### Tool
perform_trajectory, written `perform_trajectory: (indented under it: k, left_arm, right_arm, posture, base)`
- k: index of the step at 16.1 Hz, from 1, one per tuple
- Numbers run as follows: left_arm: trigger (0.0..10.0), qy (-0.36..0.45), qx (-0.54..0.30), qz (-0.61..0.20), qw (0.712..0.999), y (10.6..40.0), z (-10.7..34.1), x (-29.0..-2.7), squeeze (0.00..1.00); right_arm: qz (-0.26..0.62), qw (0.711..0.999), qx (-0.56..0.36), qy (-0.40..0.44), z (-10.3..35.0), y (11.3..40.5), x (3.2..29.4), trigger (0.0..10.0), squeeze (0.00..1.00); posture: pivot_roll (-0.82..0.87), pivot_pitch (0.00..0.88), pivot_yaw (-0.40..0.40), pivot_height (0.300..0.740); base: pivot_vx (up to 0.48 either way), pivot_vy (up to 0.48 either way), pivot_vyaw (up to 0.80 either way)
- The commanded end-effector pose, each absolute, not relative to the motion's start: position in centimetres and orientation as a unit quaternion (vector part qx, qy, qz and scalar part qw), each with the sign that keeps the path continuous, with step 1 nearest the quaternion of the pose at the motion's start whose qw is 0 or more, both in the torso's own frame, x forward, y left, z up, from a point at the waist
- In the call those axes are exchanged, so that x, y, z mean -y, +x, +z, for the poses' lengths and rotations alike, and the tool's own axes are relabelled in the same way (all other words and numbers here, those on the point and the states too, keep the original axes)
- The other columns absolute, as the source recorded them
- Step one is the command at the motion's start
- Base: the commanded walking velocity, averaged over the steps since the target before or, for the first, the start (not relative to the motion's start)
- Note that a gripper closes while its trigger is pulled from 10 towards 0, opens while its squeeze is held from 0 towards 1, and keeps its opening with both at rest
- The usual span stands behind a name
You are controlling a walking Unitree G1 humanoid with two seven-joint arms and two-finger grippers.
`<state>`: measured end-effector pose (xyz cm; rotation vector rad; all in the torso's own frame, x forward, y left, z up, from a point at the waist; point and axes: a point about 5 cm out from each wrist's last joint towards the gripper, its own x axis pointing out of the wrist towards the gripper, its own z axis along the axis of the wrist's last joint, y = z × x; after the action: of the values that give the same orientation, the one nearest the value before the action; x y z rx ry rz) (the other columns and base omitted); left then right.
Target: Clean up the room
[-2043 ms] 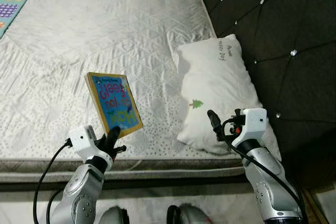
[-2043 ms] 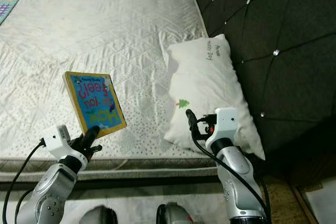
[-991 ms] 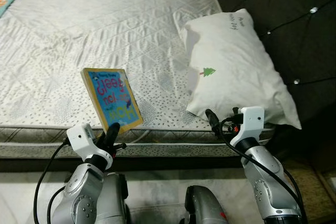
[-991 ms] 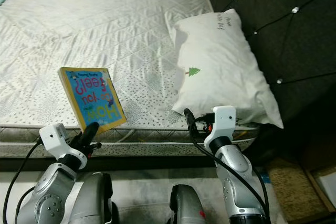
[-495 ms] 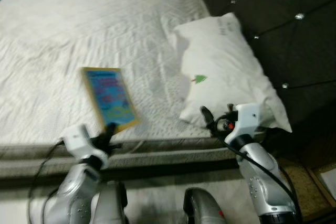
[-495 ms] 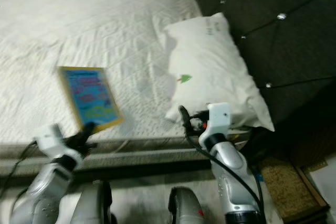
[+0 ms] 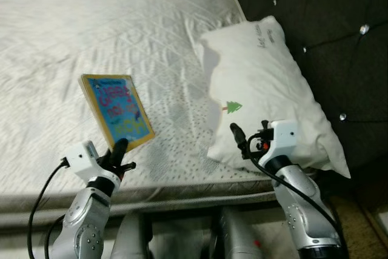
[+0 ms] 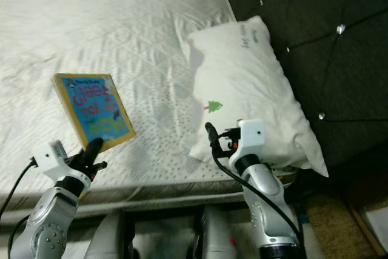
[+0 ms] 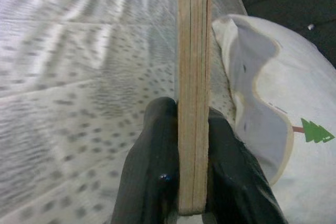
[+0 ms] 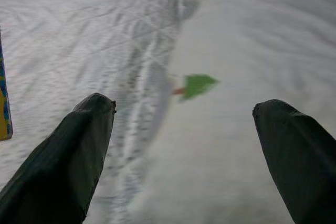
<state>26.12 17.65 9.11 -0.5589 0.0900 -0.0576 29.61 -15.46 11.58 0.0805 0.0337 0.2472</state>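
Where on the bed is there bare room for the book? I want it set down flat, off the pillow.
The mattress lies bare across its whole stretch on the robot's left of the pillow, past the book held by the left gripper. It is crowded by the headboard, where the pillow lies under the open right gripper.

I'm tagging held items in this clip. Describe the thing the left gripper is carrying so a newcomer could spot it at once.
Start at the white quilted mattress against the dark tufted headboard. Near its front edge, left of the white pillow, the left gripper has its jaws shut on a thin square book, held up by its lower corner. Its bright blue cover with a yellow border is the largest colourful thing against the bedding.
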Motion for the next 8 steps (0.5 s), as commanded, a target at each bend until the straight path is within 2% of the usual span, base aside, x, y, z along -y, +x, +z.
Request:
perform_trajectory:
  k: [1,5,8]
  left_arm:
    - [10.0,-0.282,-0.038,-0.053,0.957,26.15,9.51,-16.47,0.00]
    - [10.0,-0.290,-0.043,-0.040,0.955,26.17,9.27,-16.82,0.00]
    - [10.0,-0.295,-0.045,-0.031,0.954,26.18,9.17,-16.91,0.00]
  right_arm:
    - [0.102,0.994,-0.025,0.035,11.18,29.28,16.70,10.0,0.00]
    - [0.104,0.994,-0.026,0.034,11.06,29.17,16.61,10.0,0.00]
    - [0.107,0.993,-0.026,0.033,11.04,29.12,16.53,10.0,0.00]
  posture:
    - [-0.05,0.185,-0.085,0.611]
    - [-0.05,0.190,-0.085,0.606]
    - [-0.05,0.190,-0.085,0.567]
  base:
    - [0.000,0.000,0.00]
    - [0.000,0.000,0.00]
    - [0.000,0.000,0.00]
